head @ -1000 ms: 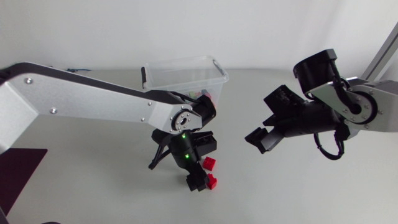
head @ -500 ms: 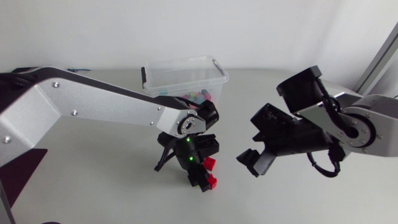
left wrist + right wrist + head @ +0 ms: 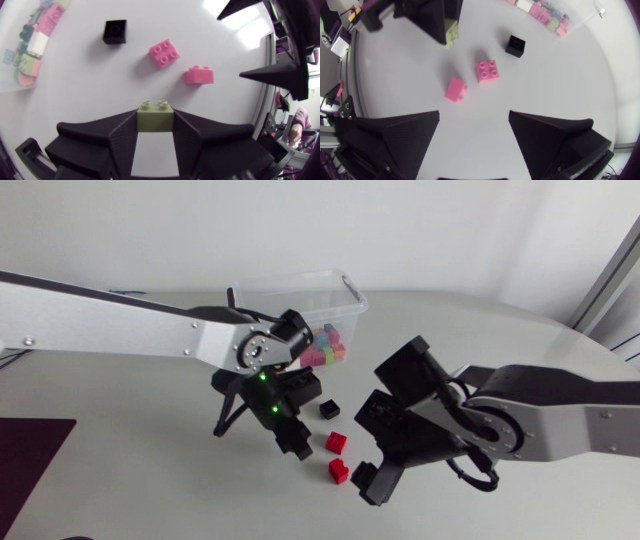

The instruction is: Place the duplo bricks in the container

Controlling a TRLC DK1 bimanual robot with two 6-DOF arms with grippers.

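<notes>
My left gripper (image 3: 155, 126) is shut on a light green duplo brick (image 3: 155, 111), held just above the table. The head view shows that gripper (image 3: 291, 442) left of two red bricks (image 3: 337, 442) (image 3: 339, 471); the green brick is hidden there. A black brick (image 3: 328, 409) lies beyond them. My right gripper (image 3: 372, 448) stands open to the right of the red bricks. In its own view the right gripper (image 3: 474, 117) hangs above the table, with both bricks (image 3: 487, 70) (image 3: 455, 90) ahead of it. The clear container (image 3: 300, 298) at the back holds several coloured bricks.
My two grippers are close together, with the loose bricks between them. The left gripper's fingers (image 3: 440, 25) show ahead in the right wrist view. The container's near wall (image 3: 20, 85) lies beside the black brick (image 3: 115, 31).
My left gripper has shut on the green brick and drawn left, away from the red bricks. My right arm has swung in from the right and lowered toward them.
</notes>
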